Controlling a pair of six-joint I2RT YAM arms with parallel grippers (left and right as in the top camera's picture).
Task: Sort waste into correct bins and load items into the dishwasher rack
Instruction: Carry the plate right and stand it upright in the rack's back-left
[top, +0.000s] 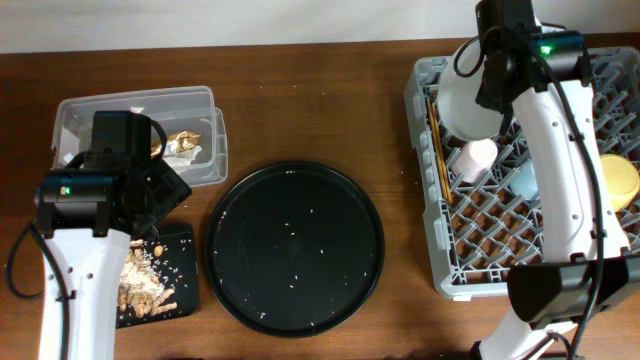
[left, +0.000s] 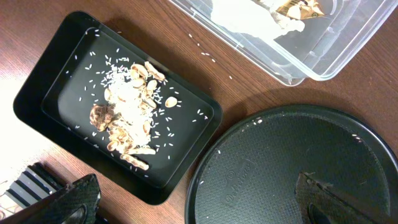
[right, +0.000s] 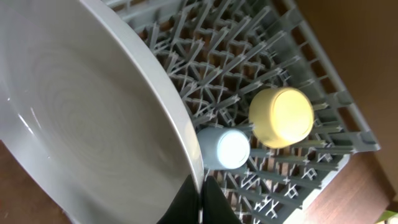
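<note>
My right gripper (right: 200, 202) is shut on the rim of the grey round plate (right: 81, 112), holding it tilted over the dishwasher rack (top: 440, 270); the plate also shows in the overhead view (top: 465, 100). In the rack lie the pink cup (top: 477, 158), the blue cup (right: 224, 148), the yellow bowl (right: 281, 116) upside down and the chopsticks (top: 437, 150) along its left side. My left gripper (left: 199, 199) is open and empty above the table between the small black tray (left: 37, 81), which holds food scraps with rice (left: 127, 106), and the round tray. The clear tub (top: 200, 100) holds the gold wrapper (top: 185, 143) and white tissue (left: 249, 15).
The large round black tray (top: 295, 245) lies in the middle of the table with scattered rice grains on it. A few rice grains lie on the wooden table (left: 205, 53) between the small black tray and the clear tub.
</note>
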